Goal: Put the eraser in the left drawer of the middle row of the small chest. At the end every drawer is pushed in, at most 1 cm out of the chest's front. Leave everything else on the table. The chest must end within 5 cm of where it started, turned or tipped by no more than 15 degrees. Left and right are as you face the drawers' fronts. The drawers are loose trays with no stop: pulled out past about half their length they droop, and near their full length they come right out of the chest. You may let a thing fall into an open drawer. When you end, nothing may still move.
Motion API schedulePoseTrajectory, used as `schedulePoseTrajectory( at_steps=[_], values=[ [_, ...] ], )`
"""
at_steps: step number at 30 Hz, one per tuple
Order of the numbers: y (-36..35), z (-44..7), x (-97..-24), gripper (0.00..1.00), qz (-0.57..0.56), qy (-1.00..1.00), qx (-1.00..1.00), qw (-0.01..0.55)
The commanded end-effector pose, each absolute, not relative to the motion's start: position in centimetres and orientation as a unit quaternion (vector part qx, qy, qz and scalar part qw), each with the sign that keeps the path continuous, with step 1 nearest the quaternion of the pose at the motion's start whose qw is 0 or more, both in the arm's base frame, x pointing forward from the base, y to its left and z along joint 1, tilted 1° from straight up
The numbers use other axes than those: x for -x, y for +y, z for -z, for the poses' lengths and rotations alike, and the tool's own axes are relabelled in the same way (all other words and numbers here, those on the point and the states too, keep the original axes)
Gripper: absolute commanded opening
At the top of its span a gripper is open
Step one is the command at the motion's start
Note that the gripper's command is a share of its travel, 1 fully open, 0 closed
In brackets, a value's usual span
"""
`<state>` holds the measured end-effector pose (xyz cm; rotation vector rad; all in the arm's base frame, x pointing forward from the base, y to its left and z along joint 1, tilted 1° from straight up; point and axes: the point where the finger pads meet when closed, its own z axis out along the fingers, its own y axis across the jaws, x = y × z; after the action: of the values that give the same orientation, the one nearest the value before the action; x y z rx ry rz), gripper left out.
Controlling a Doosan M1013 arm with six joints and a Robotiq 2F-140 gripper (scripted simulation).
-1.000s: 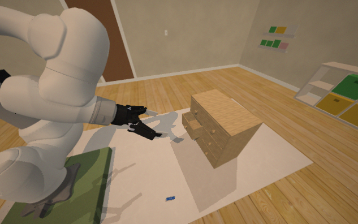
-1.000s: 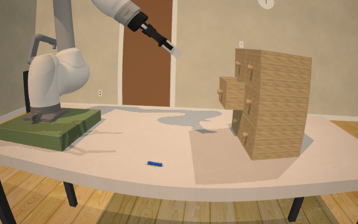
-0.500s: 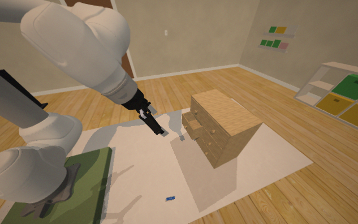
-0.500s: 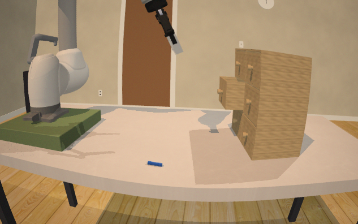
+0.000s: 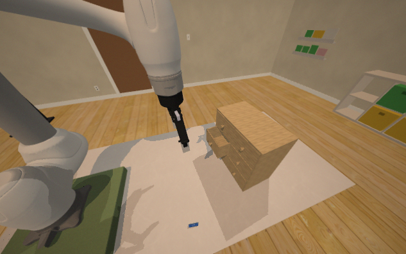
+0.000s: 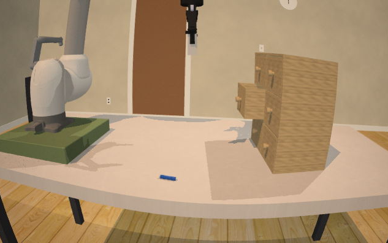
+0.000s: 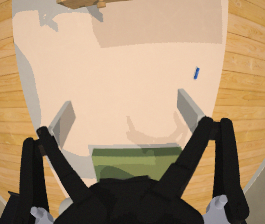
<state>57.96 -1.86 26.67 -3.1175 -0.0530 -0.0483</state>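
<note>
Wooden and pale brown, the chest (image 5: 259,128) (image 6: 306,113) stood upright on the table (image 5: 166,192) (image 6: 149,150) (image 7: 113,90) in the top view, its left middle drawer (image 5: 212,143) (image 6: 254,101) pulled out. The gripper (image 5: 185,144) (image 6: 192,41) (image 7: 124,103) pointed down, apart from the chest; whether the eraser lay in that drawer could not be told.

In the exterior view, the gripper hung above the table, while a small blue piece (image 5: 193,225) (image 6: 168,177) (image 7: 196,73) lay near the front edge.

In the wrist view, the fingers were spread wide with nothing between them, and the blue piece lay beyond one fingertip.
</note>
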Motion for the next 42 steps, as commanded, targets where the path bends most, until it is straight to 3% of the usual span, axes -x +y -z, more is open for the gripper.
schedulePoseTrajectory(
  at_steps=[1, 22, 29, 42],
  values=[
    [-1.8, -26.8, -58.0, 1.0, 0.001, -0.016, 1.0, 0.008],
    [-1.6, -26.6, -57.3, 1.0, 0.001, -0.016, 1.0, 0.008],
    [1.0, -24.4, -49.1, 1.0, 0.001, -0.016, 1.0, 0.008],
    [1.0, -24.3, -49.1, 1.0, 0.007, -0.016, 1.0, 0.008]
  ],
)
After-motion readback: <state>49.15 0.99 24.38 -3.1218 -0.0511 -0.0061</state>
